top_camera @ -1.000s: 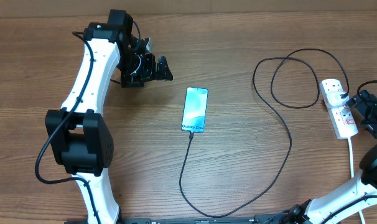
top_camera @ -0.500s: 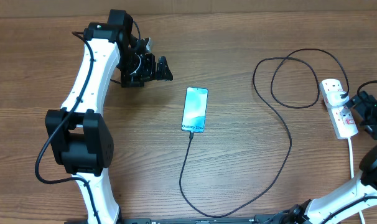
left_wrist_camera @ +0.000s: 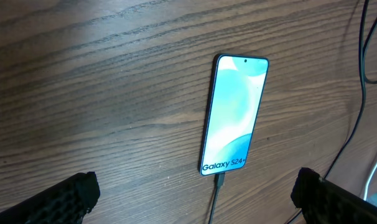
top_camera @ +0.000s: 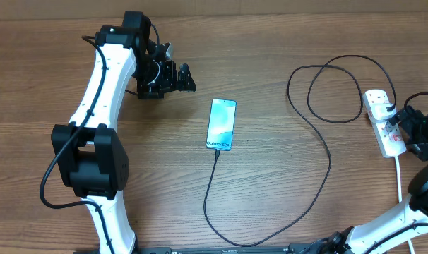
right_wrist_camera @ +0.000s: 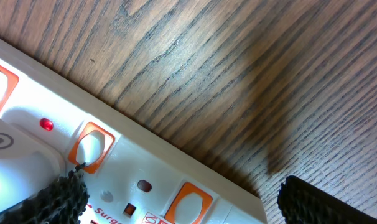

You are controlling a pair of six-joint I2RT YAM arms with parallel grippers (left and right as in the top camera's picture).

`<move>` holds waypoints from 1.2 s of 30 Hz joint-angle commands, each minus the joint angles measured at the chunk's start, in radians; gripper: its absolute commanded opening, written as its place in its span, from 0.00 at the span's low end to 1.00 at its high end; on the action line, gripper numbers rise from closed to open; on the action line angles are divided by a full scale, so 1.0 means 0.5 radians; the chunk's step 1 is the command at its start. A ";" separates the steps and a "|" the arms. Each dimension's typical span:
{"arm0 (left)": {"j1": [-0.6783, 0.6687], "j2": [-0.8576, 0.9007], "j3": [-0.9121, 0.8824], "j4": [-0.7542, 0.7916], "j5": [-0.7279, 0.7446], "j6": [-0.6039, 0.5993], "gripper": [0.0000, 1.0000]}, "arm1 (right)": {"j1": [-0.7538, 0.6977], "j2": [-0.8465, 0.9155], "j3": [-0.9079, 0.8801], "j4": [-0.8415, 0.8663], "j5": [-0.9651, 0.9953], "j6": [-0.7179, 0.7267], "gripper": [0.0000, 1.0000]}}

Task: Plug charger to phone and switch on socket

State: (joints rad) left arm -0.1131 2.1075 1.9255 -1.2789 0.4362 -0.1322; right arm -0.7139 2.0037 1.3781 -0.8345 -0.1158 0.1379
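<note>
The phone point(top_camera: 222, 124) lies flat mid-table, screen up, showing "Galaxy S24"; it also shows in the left wrist view point(left_wrist_camera: 234, 115). The charger's thin black cable point(top_camera: 330, 161) loops across the table, and its plug tip point(left_wrist_camera: 218, 182) sits in the phone's bottom edge. The white socket strip point(top_camera: 391, 142) lies at the far right. My left gripper point(top_camera: 189, 79) is open and empty, up and left of the phone. My right gripper point(top_camera: 406, 130) is open over the strip point(right_wrist_camera: 145, 155), one fingertip point(right_wrist_camera: 55, 199) at an orange-framed switch point(right_wrist_camera: 89, 146). A small red light point(right_wrist_camera: 46, 124) glows.
The strip's thick white cord point(top_camera: 400, 180) runs toward the front edge at the right. The cable's loop point(top_camera: 334, 88) lies left of the strip. A second indicator point(right_wrist_camera: 144, 185) on the strip is dark. The left arm's white links point(top_camera: 94, 106) stand along the left side.
My right gripper has shifted slightly left, closer onto the strip. The left arm, phone and cable have not moved.
</note>
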 commanded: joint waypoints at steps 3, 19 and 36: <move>0.003 -0.056 0.018 0.002 -0.005 -0.011 1.00 | 0.015 0.043 -0.071 -0.020 0.020 -0.031 0.95; 0.003 -0.056 0.018 0.002 -0.005 -0.011 1.00 | -0.175 -0.351 0.179 -0.245 -0.208 -0.046 0.89; 0.003 -0.056 0.018 0.002 -0.005 -0.011 1.00 | 0.159 -0.357 0.069 -0.221 0.097 -0.130 1.00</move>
State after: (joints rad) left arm -0.1131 2.1075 1.9259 -1.2789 0.4362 -0.1322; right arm -0.6285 1.8320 1.4178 -0.9558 -0.1375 0.0769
